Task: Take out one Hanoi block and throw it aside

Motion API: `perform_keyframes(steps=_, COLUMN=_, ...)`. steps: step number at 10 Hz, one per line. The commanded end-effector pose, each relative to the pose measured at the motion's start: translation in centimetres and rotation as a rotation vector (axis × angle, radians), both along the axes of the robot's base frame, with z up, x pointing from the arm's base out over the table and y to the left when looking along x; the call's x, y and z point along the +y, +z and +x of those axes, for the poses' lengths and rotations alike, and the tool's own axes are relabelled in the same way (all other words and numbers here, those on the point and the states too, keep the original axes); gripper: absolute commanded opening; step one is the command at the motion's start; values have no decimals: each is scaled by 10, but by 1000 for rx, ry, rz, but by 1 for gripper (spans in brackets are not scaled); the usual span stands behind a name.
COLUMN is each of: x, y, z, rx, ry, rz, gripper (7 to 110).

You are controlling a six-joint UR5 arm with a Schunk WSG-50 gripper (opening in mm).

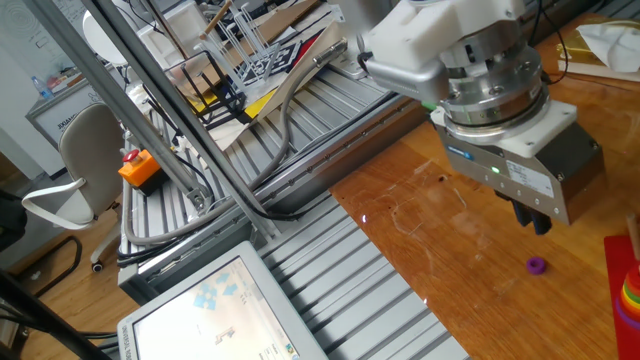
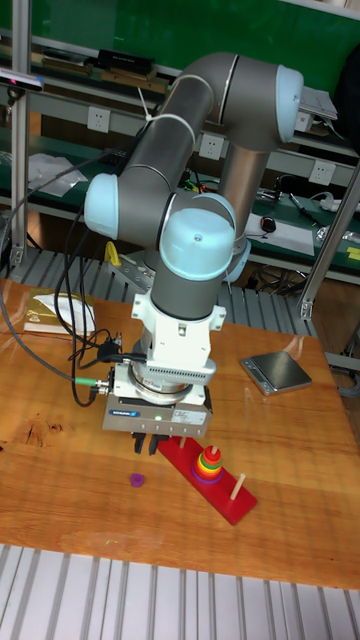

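The Hanoi block (image 1: 537, 265), a tiny purple ring, lies flat on the wooden table; it also shows in the tall fixed view (image 2: 137, 480). My gripper (image 1: 531, 219) hangs above it, clear of the wood, with its dark fingers apart and nothing between them. From the tall fixed view the gripper (image 2: 151, 441) is above and slightly right of the ring. The rainbow-coloured ring stack (image 2: 209, 462) sits on a peg of the red base (image 2: 228, 502), right of the gripper.
A bare wooden peg (image 2: 238, 484) stands on the red base. A grey scale (image 2: 278, 372) lies at the back right, with a yellow packet (image 2: 50, 310) and black cables (image 2: 95, 352) at the left. Grey metal slats (image 1: 340, 270) border the wooden tabletop.
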State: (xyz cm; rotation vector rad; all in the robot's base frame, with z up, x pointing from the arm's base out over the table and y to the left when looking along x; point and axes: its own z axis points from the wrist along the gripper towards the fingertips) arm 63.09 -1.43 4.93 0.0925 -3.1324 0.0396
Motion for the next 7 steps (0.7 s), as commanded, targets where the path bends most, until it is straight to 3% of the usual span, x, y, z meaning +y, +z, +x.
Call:
perform_keyframes(steps=1, x=-1, y=3, z=0, rx=-2, ry=-20, rz=0, gripper=7)
perform_keyframes(steps=7, x=-1, y=1, z=0, rx=3, ry=-23, rz=3, gripper=7)
